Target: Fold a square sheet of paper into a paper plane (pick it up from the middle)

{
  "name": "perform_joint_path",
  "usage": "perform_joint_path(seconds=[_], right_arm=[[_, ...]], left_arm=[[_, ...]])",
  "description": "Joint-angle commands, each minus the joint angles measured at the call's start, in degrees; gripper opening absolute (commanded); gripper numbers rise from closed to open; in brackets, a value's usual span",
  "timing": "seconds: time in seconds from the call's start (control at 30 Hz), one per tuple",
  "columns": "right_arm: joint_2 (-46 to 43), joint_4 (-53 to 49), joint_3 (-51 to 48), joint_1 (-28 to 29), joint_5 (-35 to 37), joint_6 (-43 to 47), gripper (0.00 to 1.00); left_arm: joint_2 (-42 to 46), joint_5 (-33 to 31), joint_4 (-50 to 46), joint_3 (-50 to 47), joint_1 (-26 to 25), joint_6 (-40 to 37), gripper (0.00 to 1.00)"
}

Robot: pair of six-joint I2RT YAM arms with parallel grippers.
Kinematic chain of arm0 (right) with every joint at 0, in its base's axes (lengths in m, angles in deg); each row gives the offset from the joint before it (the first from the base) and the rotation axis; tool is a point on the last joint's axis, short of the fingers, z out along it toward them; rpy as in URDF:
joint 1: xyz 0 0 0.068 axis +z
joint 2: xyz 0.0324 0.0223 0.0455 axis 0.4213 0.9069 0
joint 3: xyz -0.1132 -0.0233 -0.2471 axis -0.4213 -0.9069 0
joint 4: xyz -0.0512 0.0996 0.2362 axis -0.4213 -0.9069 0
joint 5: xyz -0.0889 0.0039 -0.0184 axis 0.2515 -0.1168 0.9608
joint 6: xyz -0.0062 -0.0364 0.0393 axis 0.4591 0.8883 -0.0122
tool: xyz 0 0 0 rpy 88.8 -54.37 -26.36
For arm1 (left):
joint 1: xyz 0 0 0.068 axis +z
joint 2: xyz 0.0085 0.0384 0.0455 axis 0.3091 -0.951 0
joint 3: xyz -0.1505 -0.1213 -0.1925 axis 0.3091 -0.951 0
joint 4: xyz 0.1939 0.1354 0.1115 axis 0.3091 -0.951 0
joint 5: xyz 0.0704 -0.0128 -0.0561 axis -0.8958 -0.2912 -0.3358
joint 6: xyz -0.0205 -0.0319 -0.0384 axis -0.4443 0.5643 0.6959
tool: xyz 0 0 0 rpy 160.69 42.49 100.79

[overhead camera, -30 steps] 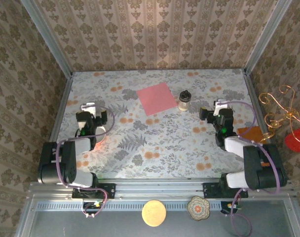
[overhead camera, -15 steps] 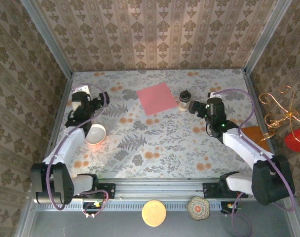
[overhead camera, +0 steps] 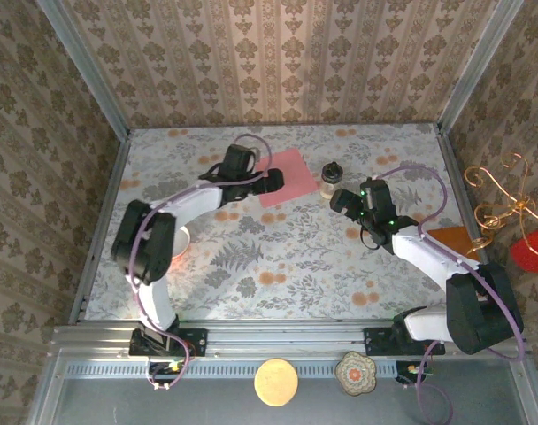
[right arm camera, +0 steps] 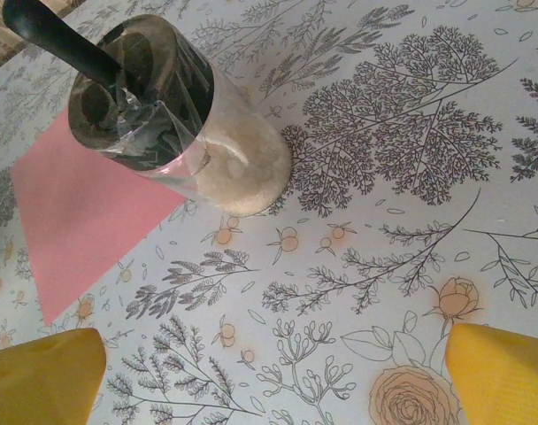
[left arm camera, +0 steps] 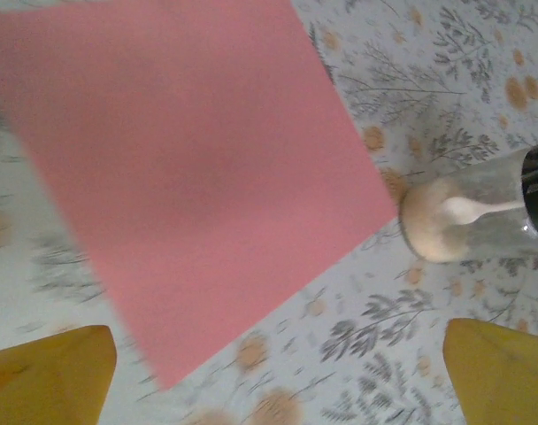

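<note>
The square sheet of paper [overhead camera: 289,173] is salmon pink and lies flat and unfolded at the back middle of the table; no paper plane is in view. My left gripper [overhead camera: 272,182] hovers over the sheet's near-left part, open. In the left wrist view the sheet [left arm camera: 189,177] spreads ahead of the open left gripper [left arm camera: 278,376], with nothing between the yellow fingers [left arm camera: 48,376]. My right gripper [overhead camera: 339,200] is open just near-right of the jar. In its wrist view the right gripper [right arm camera: 273,381] is over bare cloth, and the sheet's corner [right arm camera: 74,212] shows at left.
A small jar [overhead camera: 330,180] of pale grains with a dark lid stands right beside the sheet's right corner, also seen as the jar [right arm camera: 180,115] and the jar [left arm camera: 481,212]. A white cup [overhead camera: 177,241] sits at left beside the left arm. An orange sheet [overhead camera: 449,240] lies at the right edge.
The left arm has swung from the table's left side across to the pink sheet. The right gripper has come a little nearer to the jar.
</note>
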Motion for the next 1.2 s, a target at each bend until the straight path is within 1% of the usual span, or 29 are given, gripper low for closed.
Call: perform_joint_path(seconds=[0.0,0.1,0.3,0.43,0.57,0.7,0.9,1.03,1.17], right_arm=[[-0.73,-1.68,0.61,-0.14,-0.14,-0.96,1.00],[-0.55,-1.87,0.42,-0.12,0.04,-1.18,1.00],[0.41,-1.76,0.48,-0.16,0.04,-1.75,1.00],[0.86,-2.23,1.04,-0.15,0.13,-1.83,1.00],[1.21,-2.12,1.30,-0.19,-0.87,-1.40,1.00],[1.38,-2.01,1.48,-0.12,-1.35,-1.47,1.00],[1.46,-3.99,2.17,-0.19,-0.06,-2.30,1.00],[1.67,-5.97,2.70,-0.17,-0.14,-2.89,1.00],[1.99,-8.93,3.14,-0.05,-1.43,-2.98,0.98]], left_arm=[[-5.84,5.68,-1.45,6.09,-0.01,6.14,0.93],[-11.00,6.49,-3.43,11.91,-0.37,7.35,0.89],[-18.15,4.68,-11.08,21.04,-1.30,6.81,0.80],[-20.66,3.76,-14.80,24.12,-1.78,5.99,0.73],[-21.97,3.77,-16.50,24.70,-1.87,5.78,0.68],[-22.28,3.43,-19.30,24.71,-2.30,4.97,0.64],[-21.48,2.45,-26.47,23.35,-3.66,1.78,0.58],[-18.64,2.75,-29.35,18.02,-5.23,-0.99,0.51],[-13.36,4.15,-30.65,8.83,-8.06,-3.85,0.47]])
